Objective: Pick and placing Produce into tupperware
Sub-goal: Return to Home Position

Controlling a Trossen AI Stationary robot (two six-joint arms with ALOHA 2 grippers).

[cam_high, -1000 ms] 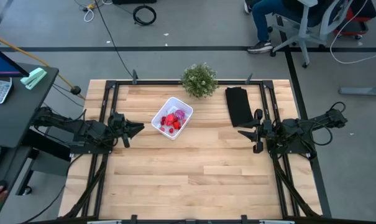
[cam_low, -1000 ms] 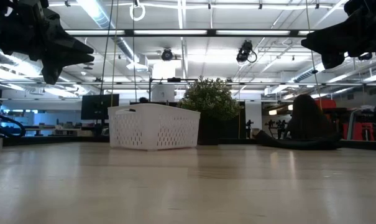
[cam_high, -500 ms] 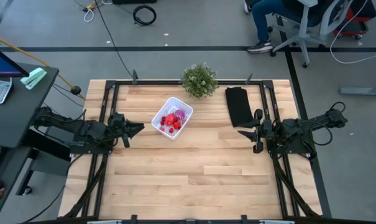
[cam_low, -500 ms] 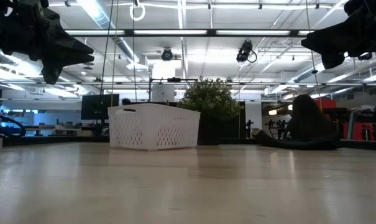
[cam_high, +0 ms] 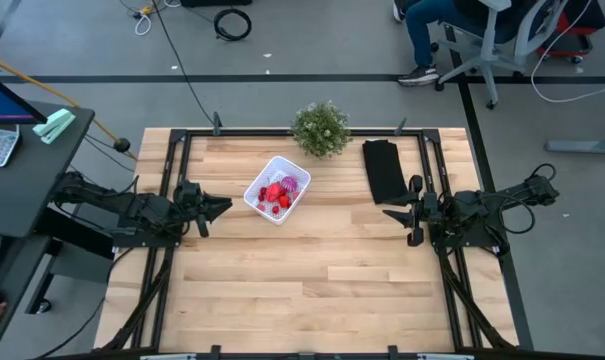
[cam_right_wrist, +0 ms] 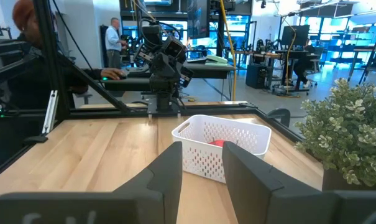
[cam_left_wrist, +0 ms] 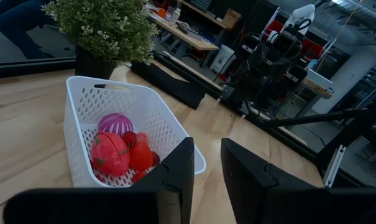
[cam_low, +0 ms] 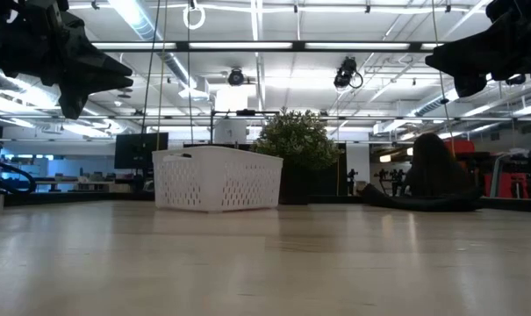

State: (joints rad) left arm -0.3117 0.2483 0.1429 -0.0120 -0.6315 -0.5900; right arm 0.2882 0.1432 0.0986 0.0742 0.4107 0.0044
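The white perforated tupperware (cam_high: 277, 190) stands on its bottom on the wooden table, left of centre toward the far edge. Inside it lies the produce (cam_left_wrist: 116, 152): red pieces and one purple-striped piece. My left gripper (cam_high: 222, 206) hangs above the table at the left, pointing level toward the tupperware, its fingers slightly open (cam_left_wrist: 207, 149) with nothing between them. My right gripper (cam_high: 390, 213) hangs at the right, pointing level toward the table's centre, its fingers also slightly open (cam_right_wrist: 202, 152) and empty. Both stand well clear of the tupperware (cam_low: 217, 178).
A green potted plant (cam_high: 321, 128) stands at the far edge, just behind the tupperware. A folded black cloth (cam_high: 384, 168) lies at the far right. Bare wood (cam_high: 302, 290) fills the near half. A seated person (cam_high: 432, 30) is beyond the table.
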